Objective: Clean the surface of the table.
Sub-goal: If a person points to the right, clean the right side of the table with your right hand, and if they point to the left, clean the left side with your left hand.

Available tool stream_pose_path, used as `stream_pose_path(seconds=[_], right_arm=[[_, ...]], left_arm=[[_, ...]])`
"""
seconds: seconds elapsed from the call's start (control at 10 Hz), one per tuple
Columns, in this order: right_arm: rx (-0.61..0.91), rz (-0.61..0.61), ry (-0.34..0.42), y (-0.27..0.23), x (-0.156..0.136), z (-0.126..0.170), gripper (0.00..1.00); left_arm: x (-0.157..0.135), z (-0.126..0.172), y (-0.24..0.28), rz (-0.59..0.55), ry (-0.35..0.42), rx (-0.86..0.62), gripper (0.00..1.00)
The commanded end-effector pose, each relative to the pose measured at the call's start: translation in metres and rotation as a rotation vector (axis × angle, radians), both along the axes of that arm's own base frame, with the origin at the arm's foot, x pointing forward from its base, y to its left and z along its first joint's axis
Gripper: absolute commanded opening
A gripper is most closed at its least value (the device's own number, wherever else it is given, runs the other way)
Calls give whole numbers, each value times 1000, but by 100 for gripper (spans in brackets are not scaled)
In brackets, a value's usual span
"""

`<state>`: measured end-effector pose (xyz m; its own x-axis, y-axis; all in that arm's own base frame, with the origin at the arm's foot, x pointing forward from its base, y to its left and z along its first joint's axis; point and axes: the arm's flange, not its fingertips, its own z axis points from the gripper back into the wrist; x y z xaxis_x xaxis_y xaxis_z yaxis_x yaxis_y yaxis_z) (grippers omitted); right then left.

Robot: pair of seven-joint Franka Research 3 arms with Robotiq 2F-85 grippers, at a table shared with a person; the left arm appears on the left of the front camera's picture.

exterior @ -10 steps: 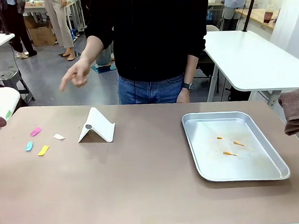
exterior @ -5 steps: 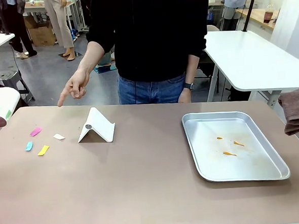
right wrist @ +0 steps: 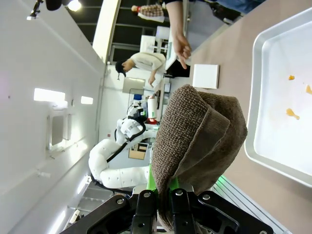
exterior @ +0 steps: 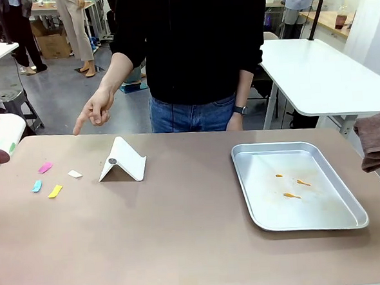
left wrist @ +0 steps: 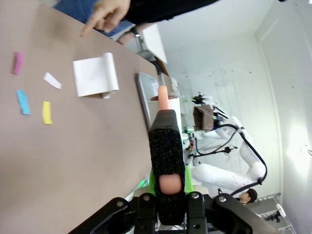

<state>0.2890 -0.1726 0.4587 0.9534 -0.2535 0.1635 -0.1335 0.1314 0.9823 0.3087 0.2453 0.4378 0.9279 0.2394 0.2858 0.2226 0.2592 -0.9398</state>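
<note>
The brownish table (exterior: 182, 233) carries small paper scraps at its left: pink (exterior: 45, 167), white (exterior: 75, 174), blue (exterior: 36, 186) and yellow (exterior: 55, 191). My left gripper (left wrist: 165, 122) is shut on the pink handle of a white lint roller (left wrist: 168, 103), which hangs just off the table's left end (exterior: 1, 136). My right gripper (right wrist: 173, 187) is shut on a folded brown towel (right wrist: 200, 131); the towel covers the fingers and hangs past the table's right end (exterior: 378, 137). The person's hand (exterior: 93, 113) points down toward the scraps.
A white folded stand (exterior: 122, 161) sits left of centre. A silver tray (exterior: 249, 207) with orange crumbs (exterior: 290, 195) lies at the right. The person stands at the far edge. White-topped tables stand behind, at the right and far left.
The person's hand has dropped and now points a finger down at the table's left end. The lint roller has shifted slightly. The towel has not moved.
</note>
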Motion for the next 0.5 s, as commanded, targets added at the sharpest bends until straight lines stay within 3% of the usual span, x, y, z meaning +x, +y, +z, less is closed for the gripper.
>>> stream_pose_path(seconds=[0.0, 0.1, 0.4], right_arm=[[10, 5, -4, -1, -2, 1, 3], [10, 5, -4, -1, -2, 1, 3], [10, 5, -4, -1, -2, 1, 3]], left_arm=[[6, 10, 12, 74, 56, 116, 21], [11, 13, 20, 174, 84, 233, 21], [35, 3, 23, 255, 166, 433, 21]])
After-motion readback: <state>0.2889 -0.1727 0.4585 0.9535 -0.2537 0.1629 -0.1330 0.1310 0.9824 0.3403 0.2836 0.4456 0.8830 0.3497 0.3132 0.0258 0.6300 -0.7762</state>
